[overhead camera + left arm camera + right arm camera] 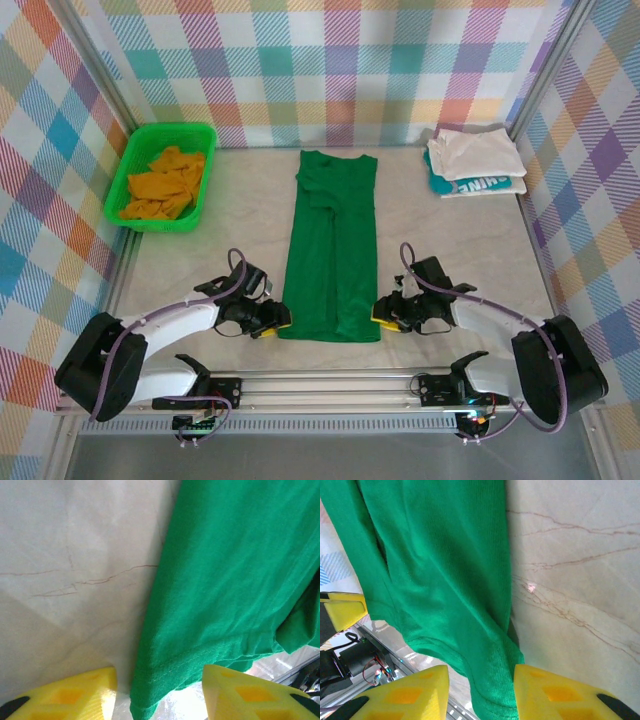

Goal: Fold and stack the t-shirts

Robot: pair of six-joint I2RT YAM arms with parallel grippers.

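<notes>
Marbled tabletop [470, 240] carries the dark green t-shirt [330, 240], folded lengthwise. The left gripper [272, 321] and right gripper [384, 315] straddle its near hem corners, jaws unclenched. Risk: closing may pinch only one layer, skewing the fold.

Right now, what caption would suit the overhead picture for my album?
The left gripper and right gripper, jaws open, straddle the near corners of the green t-shirt.

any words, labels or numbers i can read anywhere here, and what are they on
"...INE": white capital letters on the folded teal t-shirt at the far right of the table. The start of the word is blurred and tucked under the white t-shirt, so the whole word cannot be read.
No print or label can be made out on the green t-shirt.
</notes>
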